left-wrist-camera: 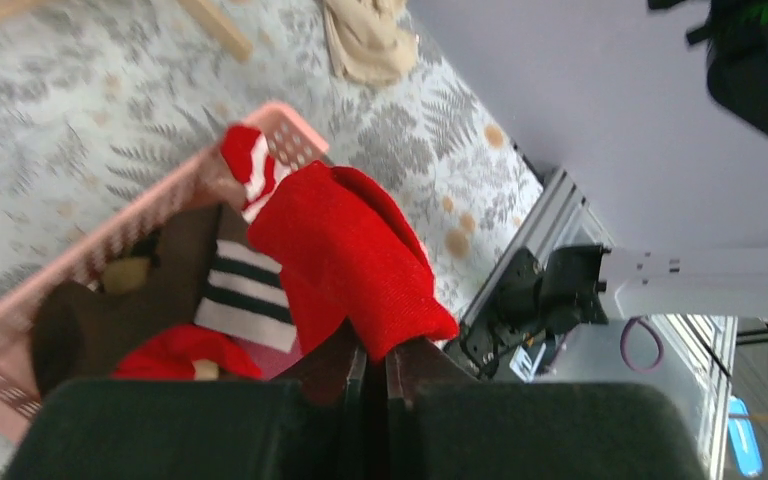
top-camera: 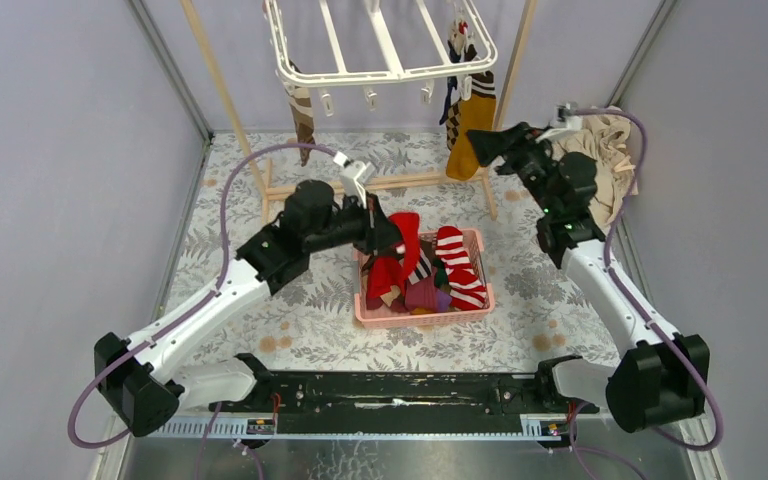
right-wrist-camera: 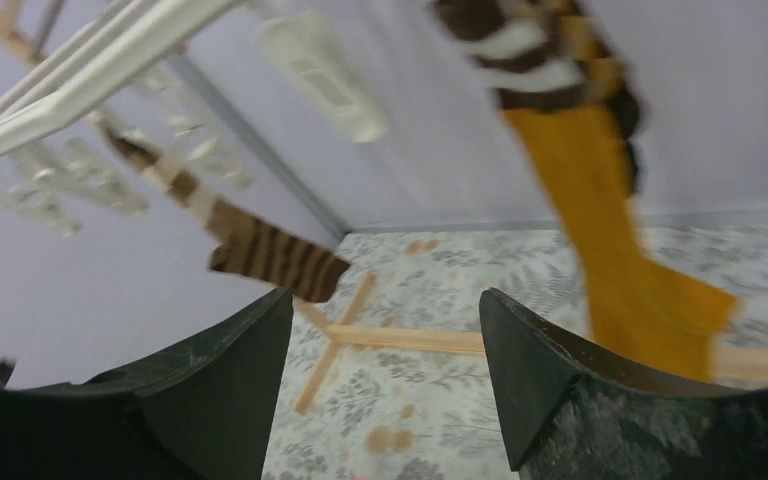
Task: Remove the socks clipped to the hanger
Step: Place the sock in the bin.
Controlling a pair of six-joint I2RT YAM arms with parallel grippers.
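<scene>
hanger (top-camera: 390, 74) over the far edge of the counter (top-camera: 290, 310), yellow sock (top-camera: 473, 128) clipped at its right corner; left jaws narrow, pinching a red sock (top-camera: 406, 236) above the basket (top-camera: 422, 319); right jaws wide near the yellow sock.

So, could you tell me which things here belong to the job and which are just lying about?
Job: hanger, mustard sock, brown striped sock, red sock in left gripper, right gripper, pink basket.
Lying about: beige cloth, wooden frame.

Plain lavender walls (top-camera: 50, 150) enclose the bench (top-camera: 520, 290), covered in grey fern print. A wooden pole frame (top-camera: 222, 95) stands behind.
</scene>
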